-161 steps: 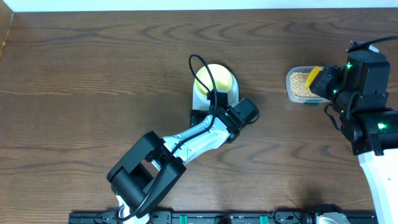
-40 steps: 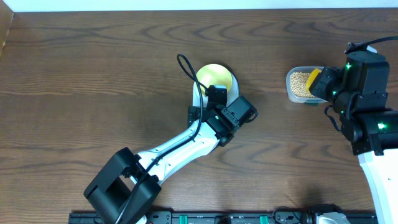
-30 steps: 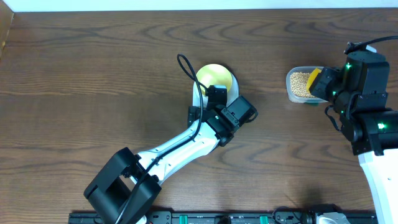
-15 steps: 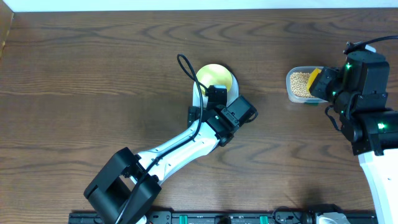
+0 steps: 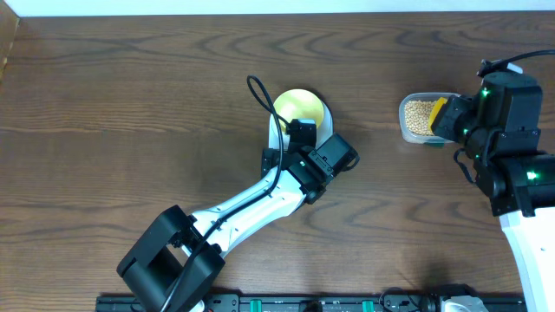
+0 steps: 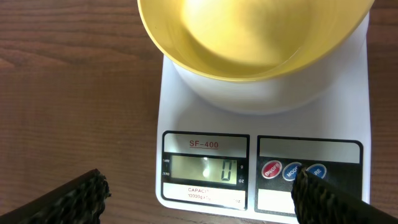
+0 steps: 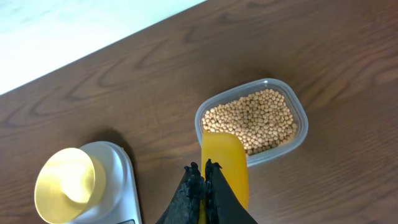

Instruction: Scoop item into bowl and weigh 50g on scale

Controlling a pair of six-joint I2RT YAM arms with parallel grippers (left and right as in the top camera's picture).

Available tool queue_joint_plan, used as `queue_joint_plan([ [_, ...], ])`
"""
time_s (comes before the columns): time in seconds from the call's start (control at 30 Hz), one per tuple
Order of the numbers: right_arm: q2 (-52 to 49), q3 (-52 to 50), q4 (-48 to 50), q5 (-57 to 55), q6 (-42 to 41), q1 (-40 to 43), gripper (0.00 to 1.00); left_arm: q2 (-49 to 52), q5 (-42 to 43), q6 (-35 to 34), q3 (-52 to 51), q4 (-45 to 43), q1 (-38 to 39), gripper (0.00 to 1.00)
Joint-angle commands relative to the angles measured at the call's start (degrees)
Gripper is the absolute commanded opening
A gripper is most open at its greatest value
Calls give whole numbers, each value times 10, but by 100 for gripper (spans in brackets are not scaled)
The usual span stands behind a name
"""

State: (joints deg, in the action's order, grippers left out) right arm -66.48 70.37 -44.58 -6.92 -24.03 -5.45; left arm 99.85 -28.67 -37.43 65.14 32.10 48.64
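The left end effector [image 6: 196, 186], spread wide and empty, has risen over the scale [image 6: 174, 112] — apparently zeroed; the right end effector [image 7: 202, 171] pinches the scoop [image 7: 225, 158], ready.

The scale [image 6: 311, 118] bears "SF-400" in red above its display [image 6: 204, 168], which reads "0", with a small "oz" at its right edge. Under the display a line begins "CAPACI"; the rest is too small to read. The lettering on the red button [image 6: 271, 170] is blurred.
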Motion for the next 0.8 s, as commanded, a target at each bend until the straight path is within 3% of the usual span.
queue_joint_plan([
  [0.0, 5, 12, -6, -4, 10, 2, 1, -7, -9, 3, -5, 2, -1, 96],
  [0.77, 5, 12, -7, -5, 61, 2, 1, -7, -36, 4, -5, -1, -1, 96],
])
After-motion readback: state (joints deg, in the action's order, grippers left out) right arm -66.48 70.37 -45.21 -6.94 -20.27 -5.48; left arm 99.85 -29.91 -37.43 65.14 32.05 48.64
